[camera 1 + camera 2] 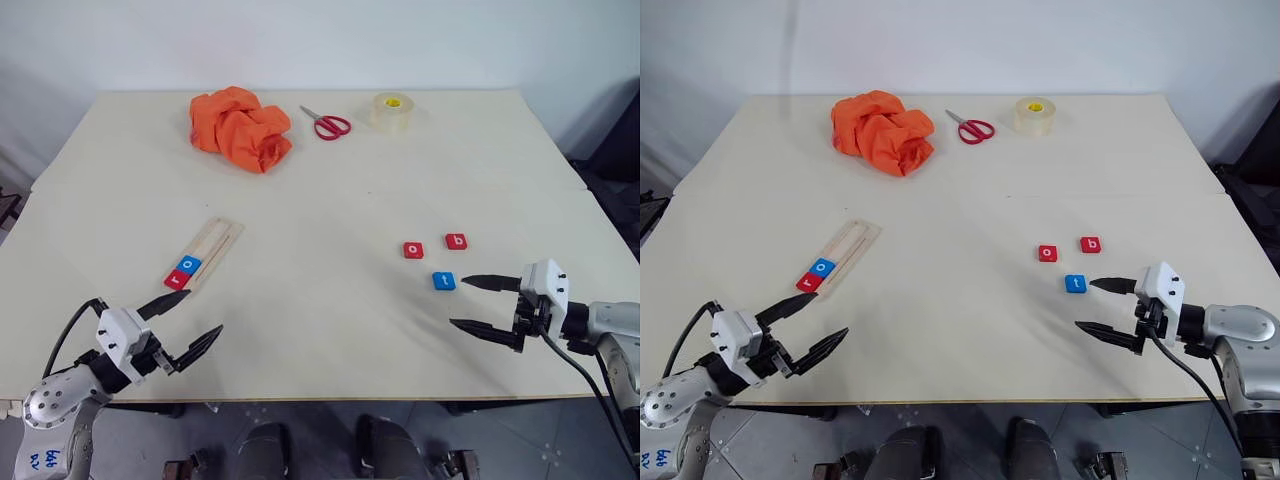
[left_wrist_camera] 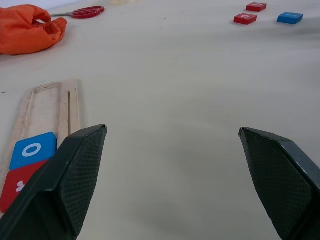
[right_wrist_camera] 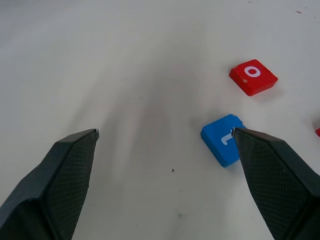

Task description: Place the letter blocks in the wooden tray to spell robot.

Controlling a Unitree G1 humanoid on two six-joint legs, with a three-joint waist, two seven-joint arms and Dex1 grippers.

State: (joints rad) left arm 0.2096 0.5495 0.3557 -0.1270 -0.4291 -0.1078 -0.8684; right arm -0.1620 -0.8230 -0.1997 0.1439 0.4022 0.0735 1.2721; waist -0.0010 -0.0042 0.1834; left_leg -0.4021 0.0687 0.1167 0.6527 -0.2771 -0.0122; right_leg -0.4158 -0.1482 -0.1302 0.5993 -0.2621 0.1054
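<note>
Letter blocks: red r (image 1: pixel 176 279) and blue o (image 1: pixel 188 265) sit in the wooden tray (image 1: pixel 218 240), beside the wide-open, empty left gripper (image 1: pixel 189 322). At right, red o (image 1: pixel 413 250), red b (image 1: pixel 456 241) and blue t (image 1: pixel 444 281) lie loose by the wide-open, empty right gripper (image 1: pixel 466 304). Two letters are placed; next, probably, comes b, beyond t.

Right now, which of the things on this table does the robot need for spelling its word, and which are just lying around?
Needed:
wooden tray, with red r tile and blue o tile in it
red o tile
red b tile
blue t tile

Lying around:
orange cloth
red scissors
roll of tape
</note>
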